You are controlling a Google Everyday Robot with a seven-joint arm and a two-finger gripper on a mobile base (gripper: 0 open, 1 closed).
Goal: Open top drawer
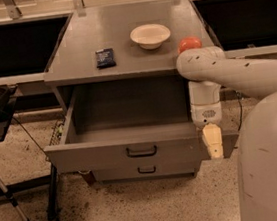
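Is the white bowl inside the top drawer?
No, the bowl sits on the cabinet top; the gripper hangs at the open top drawer's right front corner.

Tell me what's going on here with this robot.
A one-armed robot is opening the top drawer, which stands pulled well out of the grey cabinet. Its gripper hangs at the right end of the drawer front. The lower drawer is shut; a white bowl and a dark packet sit on top.
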